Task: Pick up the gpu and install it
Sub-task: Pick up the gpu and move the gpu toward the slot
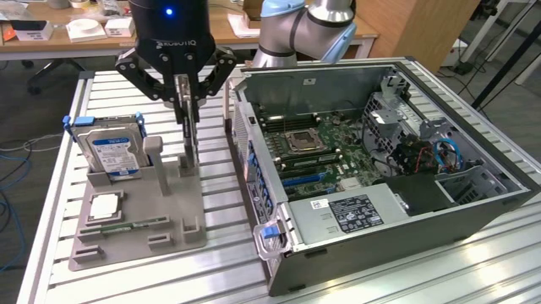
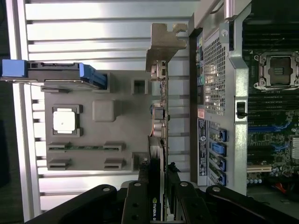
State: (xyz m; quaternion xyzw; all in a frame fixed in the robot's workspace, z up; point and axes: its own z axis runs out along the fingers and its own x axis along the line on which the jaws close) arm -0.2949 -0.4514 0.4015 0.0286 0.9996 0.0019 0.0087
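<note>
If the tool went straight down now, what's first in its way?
Likely the gray holder under it; the graphics card in the tool would touch first, though the gap is unclear.

The gpu [image 2: 158, 149] was a dark, matt circuit board, and its bracket [image 2: 164, 44] was bare silvery sheet metal with a dull shine. The gripper [image 1: 187, 120] looked black and faintly glossy. The holder [image 1: 144, 244] was smooth, matt grey plastic. The table [image 1: 406, 278] was ribbed pale aluminium, the computer case [image 1: 355, 247] dull grey sheet metal. The hard drive [image 1: 114, 149] carried a glossy blue label.
</note>
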